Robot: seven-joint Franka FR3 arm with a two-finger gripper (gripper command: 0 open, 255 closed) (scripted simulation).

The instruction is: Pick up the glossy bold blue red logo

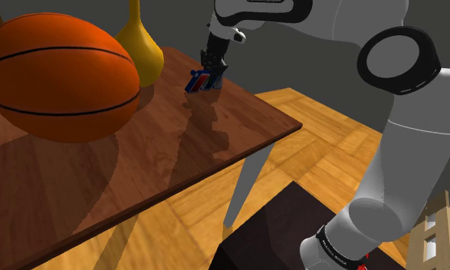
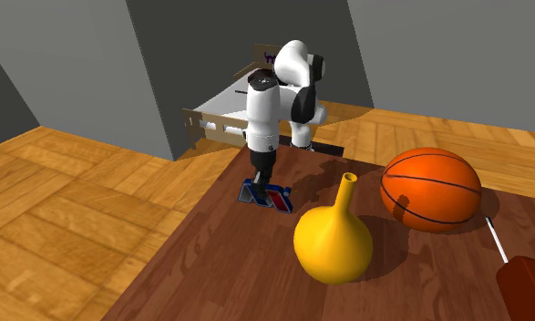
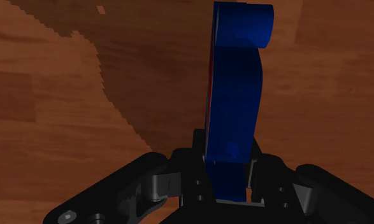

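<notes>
Over the table (image 1: 215, 146), the arm (image 2: 261, 114) points down, claw (image 1: 212, 71) clamped on the blue-red logo (image 1: 199, 80).

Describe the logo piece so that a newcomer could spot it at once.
Start at the brown wooden table with the big orange basketball and yellow vase. Beside the vase, near the table's edge, the black gripper clasps the logo: small, flat, glossy blue with red and white, unlike its round neighbours.

The basketball (image 1: 54, 73) is casting a broad shadow over the table (image 1: 246, 123); shadow edges are showing jagged close up.
</notes>
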